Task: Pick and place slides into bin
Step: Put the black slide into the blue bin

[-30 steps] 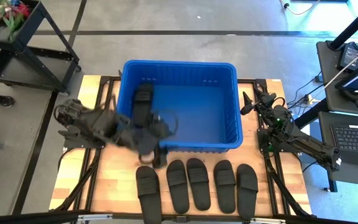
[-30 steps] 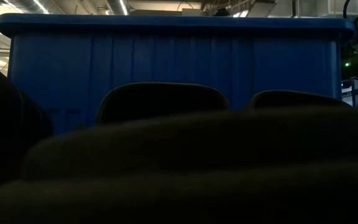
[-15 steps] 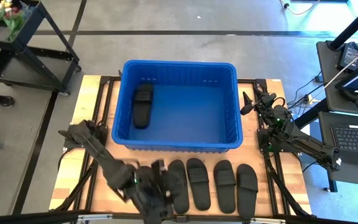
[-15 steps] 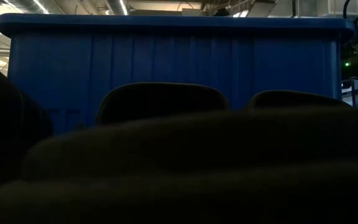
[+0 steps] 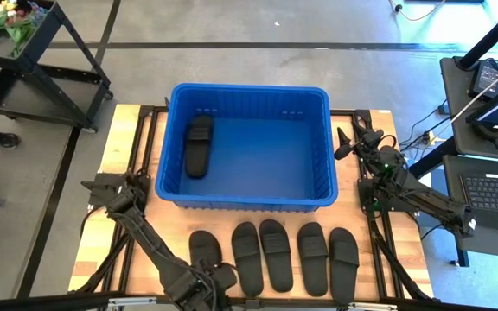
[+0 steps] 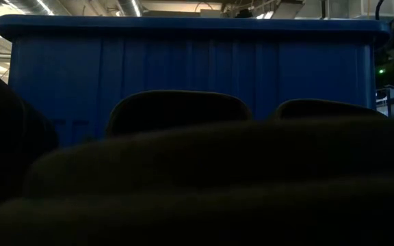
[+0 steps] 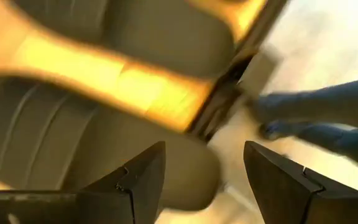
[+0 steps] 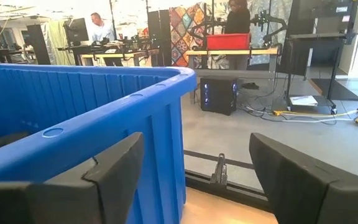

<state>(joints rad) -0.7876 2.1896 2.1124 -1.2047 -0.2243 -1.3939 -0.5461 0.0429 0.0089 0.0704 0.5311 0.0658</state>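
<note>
One matte black open-toe slide sandal (image 5: 199, 147) is lying inside the large bright-blue plastic bin (image 5: 318, 186), along its left wall; the bin is occupying the far middle of the wooden bench (image 5: 128, 138). Five more black slide sandals (image 5: 273, 255) are waiting in a row along the bench's near edge, soles down and straps up, each just beside the next. Judged from this layout, the task is standing at roughly one of six done, with five placements left.

The left arm's hand (image 5: 199, 285) is hanging at the near edge of the bench over the heel end of the leftmost sandal (image 5: 204, 250) in the row. In the left wrist view its dark fingers (image 7: 143, 177) are standing wide apart with nothing between them, a sandal sole and the bench edge blurring beneath. This is reading as the approach to the second pick.

The right arm's hand (image 5: 346, 145) is waiting off the bin's right wall, near the bench's right edge. Its fingers (image 8: 114, 171) are likewise spread wide and gripping nothing, the bin's rolled rim showing beyond them.
</note>
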